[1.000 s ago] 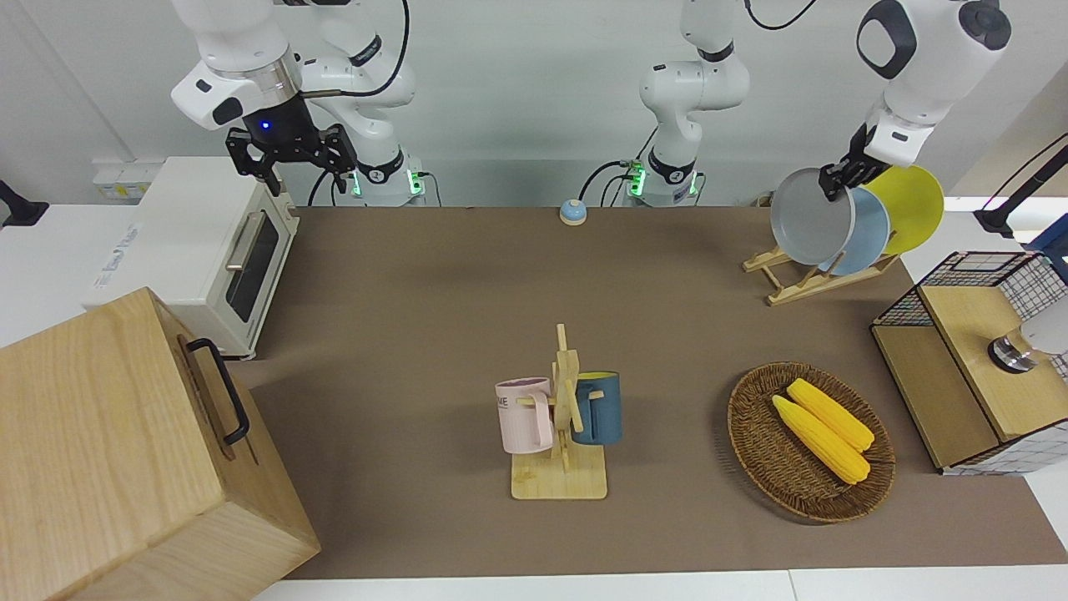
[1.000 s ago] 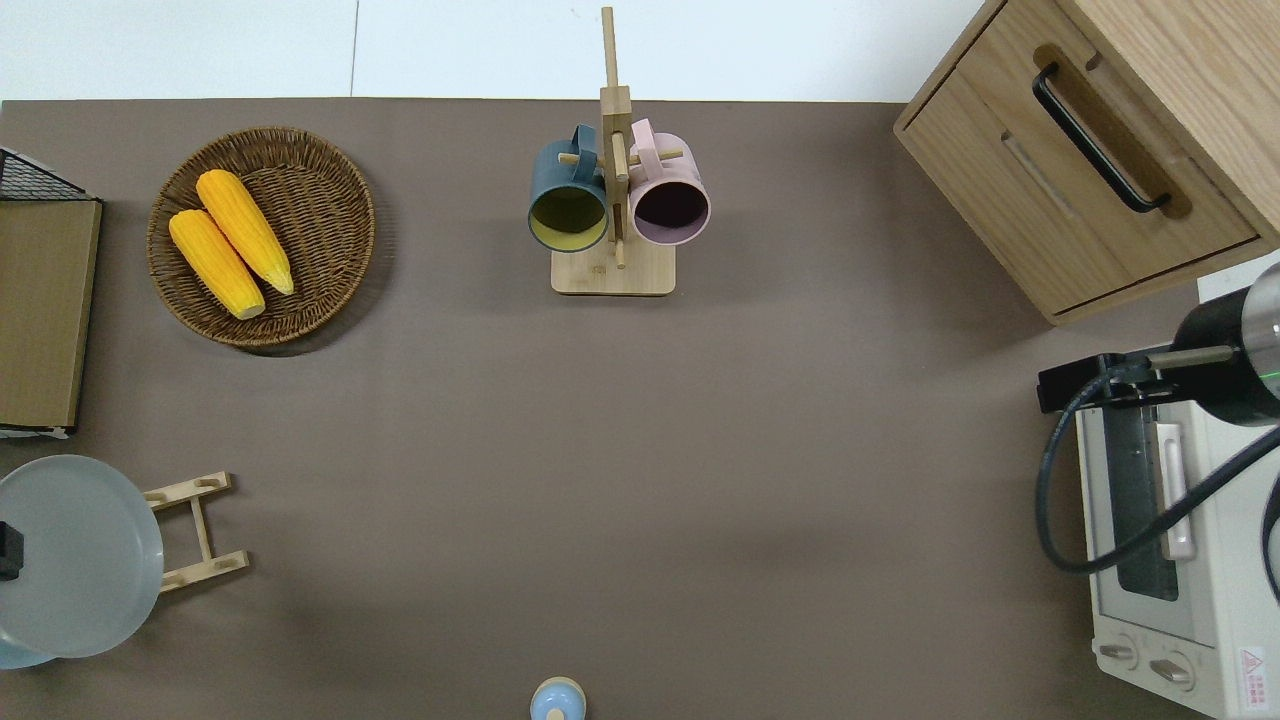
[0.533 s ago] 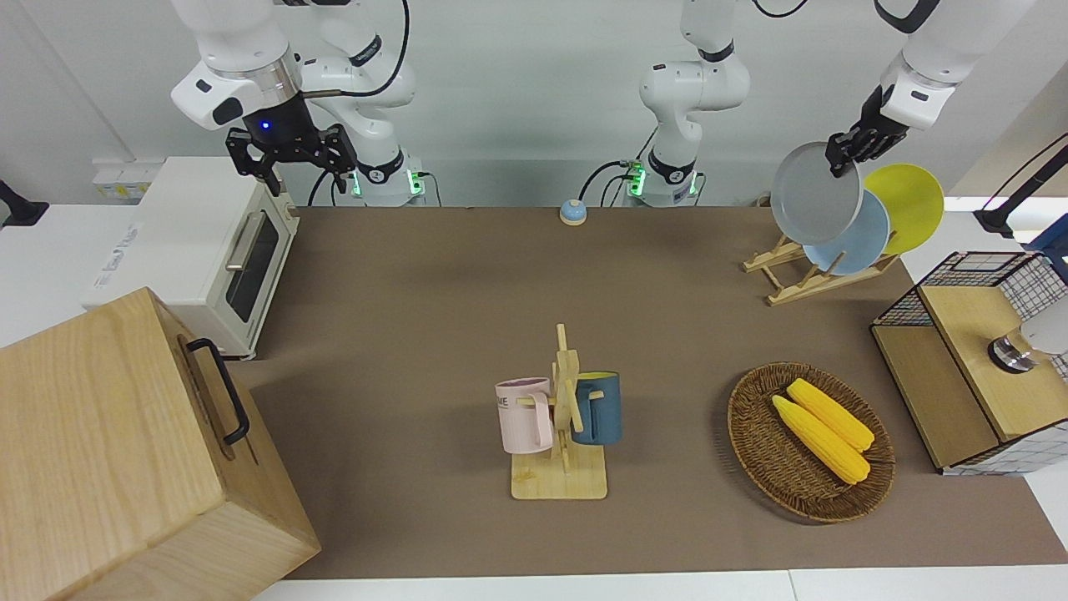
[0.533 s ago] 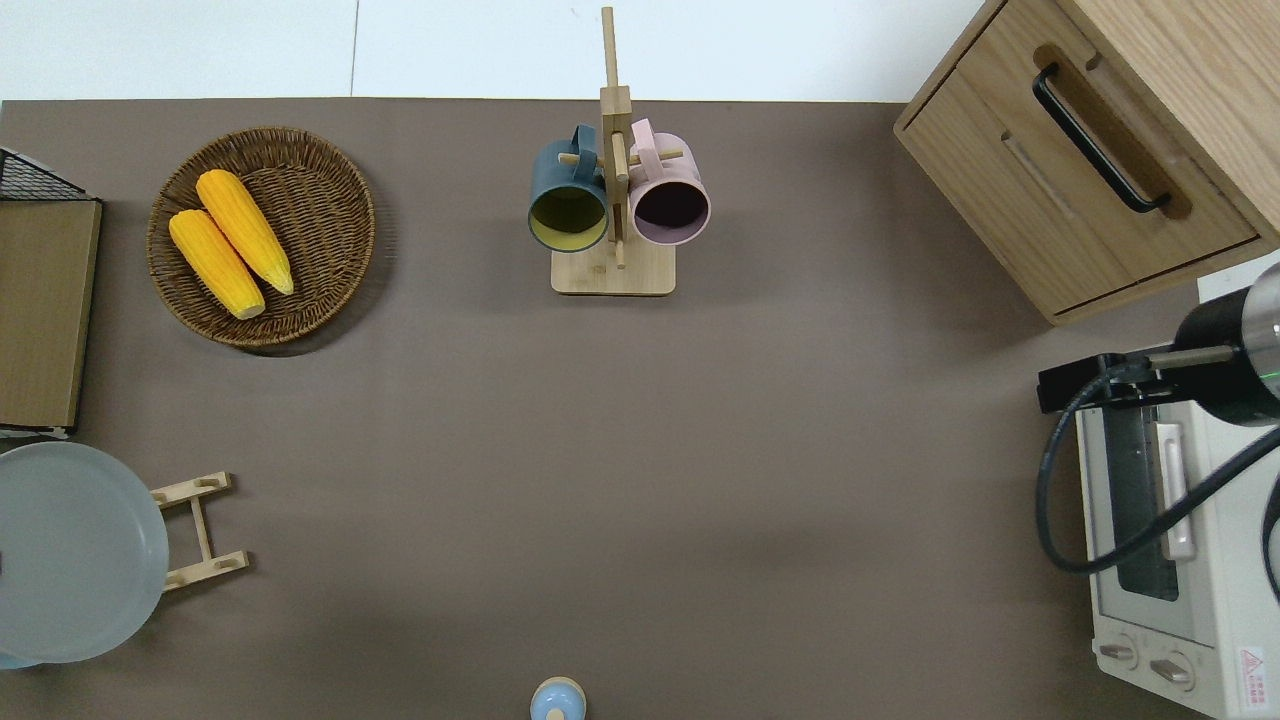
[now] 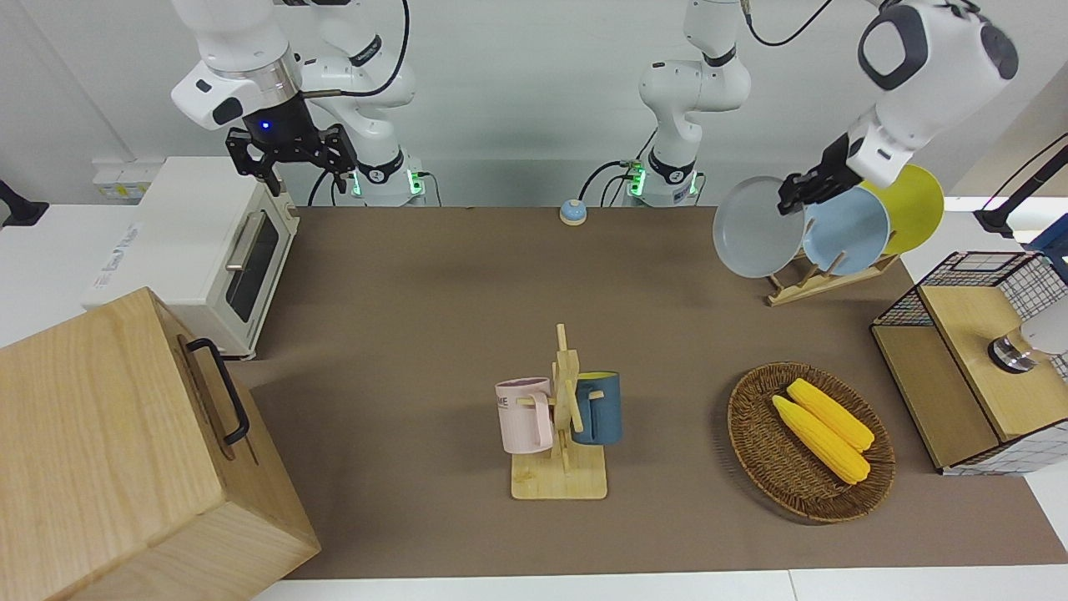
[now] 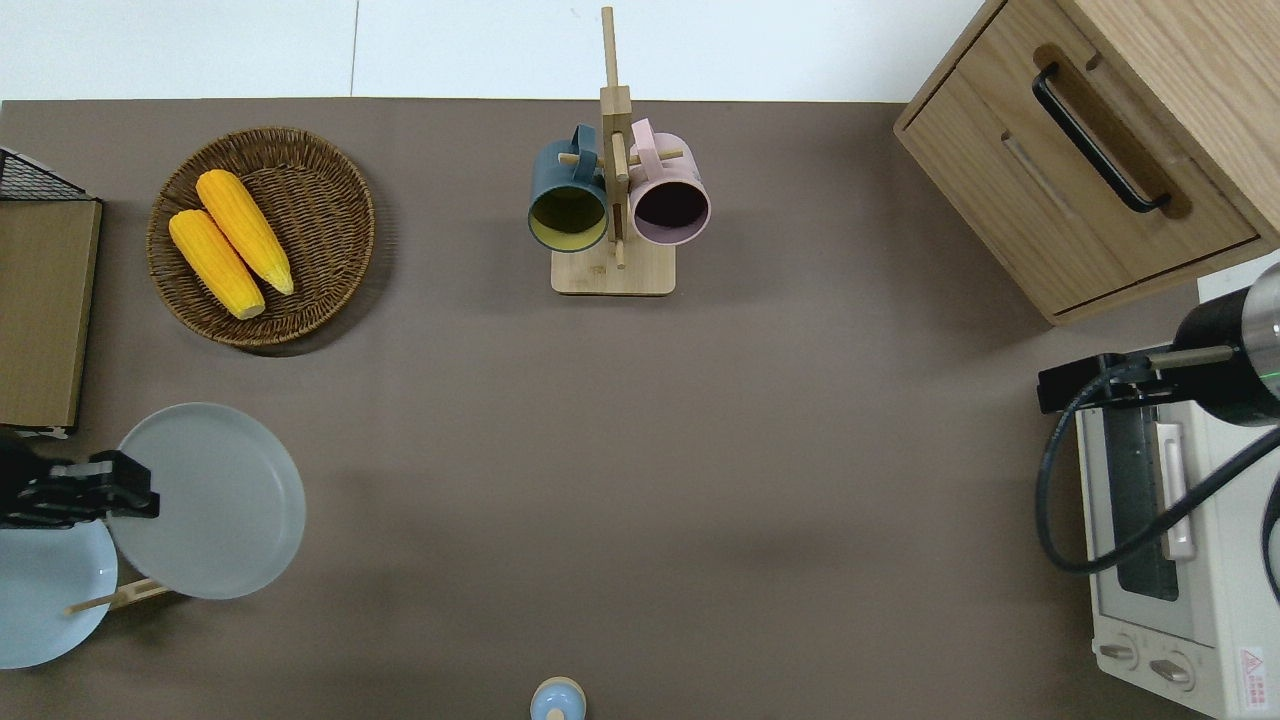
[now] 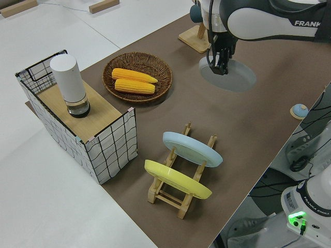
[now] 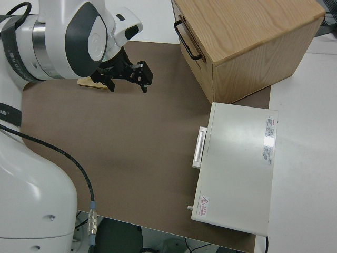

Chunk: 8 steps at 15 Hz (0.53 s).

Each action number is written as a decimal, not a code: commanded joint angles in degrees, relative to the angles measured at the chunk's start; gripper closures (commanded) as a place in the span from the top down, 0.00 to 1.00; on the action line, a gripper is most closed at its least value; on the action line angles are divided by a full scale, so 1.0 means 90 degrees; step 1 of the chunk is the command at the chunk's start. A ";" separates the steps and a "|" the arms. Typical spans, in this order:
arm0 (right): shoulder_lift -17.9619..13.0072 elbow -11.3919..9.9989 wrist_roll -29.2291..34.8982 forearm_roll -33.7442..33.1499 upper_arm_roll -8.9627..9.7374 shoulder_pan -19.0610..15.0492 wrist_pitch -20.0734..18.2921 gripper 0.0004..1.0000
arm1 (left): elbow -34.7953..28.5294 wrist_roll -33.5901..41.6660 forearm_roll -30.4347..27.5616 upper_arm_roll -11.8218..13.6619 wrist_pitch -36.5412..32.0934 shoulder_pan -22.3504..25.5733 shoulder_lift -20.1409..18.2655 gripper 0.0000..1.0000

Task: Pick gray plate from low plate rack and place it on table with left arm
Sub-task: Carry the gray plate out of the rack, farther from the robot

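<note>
In the overhead view, at the lower left of the frame, my left gripper pinches the rim of the gray plate, which hangs clear of the desk and lies nearly flat, face up. Under the plate's lower edge a rail of the low plate rack pokes out, and the light-blue plate sits in that rack at the frame's lower-left corner. In the upper left of that view the wicker basket carries two corn cobs. At top centre stands the mug stand with a dark blue mug and a pink mug hung on it. A small blue bell sits at the bottom centre. The wooden cabinet fills the upper right, and the white toaster oven the lower right.

In the front view the gray plate shows at the upper right of the frame, tilted, with my left gripper clamped on its upper edge; the light-blue plate and the yellow plate lean in the rack just to its right. My right gripper, at the upper left of that frame, is parked with its fingers spread apart.

In the left side view the gray plate hangs in the upper right of the frame, well apart from the rack at lower centre.
</note>
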 commanded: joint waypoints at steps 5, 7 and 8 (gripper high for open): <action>-0.0029 0.0034 0.0059 0.0140 0.0119 -0.0161 -0.0093 0.99 | -0.0493 -0.0048 -0.0830 0.0000 0.0978 -0.0497 0.0606 0.11; -0.0029 0.0034 0.0059 0.0140 0.0119 -0.0161 -0.0093 0.99 | -0.0737 -0.0019 -0.0880 -0.0029 0.1202 -0.0507 0.0645 0.11; -0.0029 0.0034 0.0059 0.0130 0.0119 -0.0161 -0.0093 0.99 | -0.0864 0.0000 -0.0889 -0.0068 0.1310 -0.0517 0.0655 0.11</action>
